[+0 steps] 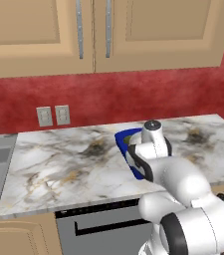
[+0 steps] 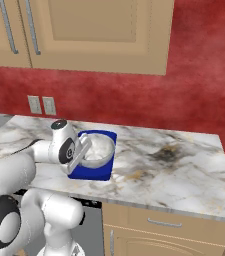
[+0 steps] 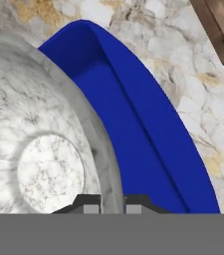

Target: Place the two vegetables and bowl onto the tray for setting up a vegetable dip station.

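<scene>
My gripper (image 3: 112, 203) pinches the round white marble bowl (image 3: 39, 149) by its rim at six o'clock, keeping it over the dark blue rectangular tray (image 3: 148, 134) for setting down.

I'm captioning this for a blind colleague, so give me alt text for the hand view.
The gripper is shut on the rim of a white marbled bowl, one finger on each side. The bowl sits over a dark blue tray on a marble counter.
</scene>
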Tool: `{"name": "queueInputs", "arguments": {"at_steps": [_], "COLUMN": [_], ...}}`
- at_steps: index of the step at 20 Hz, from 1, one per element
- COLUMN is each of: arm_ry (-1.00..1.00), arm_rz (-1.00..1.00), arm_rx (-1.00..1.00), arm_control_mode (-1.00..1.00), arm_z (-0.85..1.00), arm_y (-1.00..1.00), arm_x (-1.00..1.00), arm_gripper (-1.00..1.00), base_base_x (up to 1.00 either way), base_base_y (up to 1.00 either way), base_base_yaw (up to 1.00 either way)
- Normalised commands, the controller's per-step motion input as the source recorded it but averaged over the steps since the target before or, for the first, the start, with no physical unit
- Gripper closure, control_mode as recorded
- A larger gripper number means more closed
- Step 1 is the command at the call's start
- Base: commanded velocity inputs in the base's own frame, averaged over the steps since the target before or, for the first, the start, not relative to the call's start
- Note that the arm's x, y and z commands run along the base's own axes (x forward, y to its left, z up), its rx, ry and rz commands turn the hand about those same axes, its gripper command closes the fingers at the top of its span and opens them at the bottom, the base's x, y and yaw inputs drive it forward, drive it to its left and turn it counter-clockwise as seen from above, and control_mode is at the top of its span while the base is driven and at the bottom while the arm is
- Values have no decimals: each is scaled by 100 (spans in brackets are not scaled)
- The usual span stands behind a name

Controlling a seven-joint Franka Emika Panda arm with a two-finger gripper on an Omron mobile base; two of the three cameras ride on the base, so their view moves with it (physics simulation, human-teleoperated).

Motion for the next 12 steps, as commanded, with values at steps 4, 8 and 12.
{"name": "queueInputs", "arguments": {"at_steps": [4,8,12], "arm_ry": [1,1,1], "arm_rz": [0,0,0], "arm_rx": [0,0,0], "arm_control_mode": [-100,-100,-100], "arm_z": [-20,-17,-14], "arm_y": [0,0,0], "arm_x": [11,11,11], "arm_gripper": [100,100,100], "base_base_x": [0,0,0], "base_base_y": [0,0,0], "base_base_yaw": [0,0,0]}}
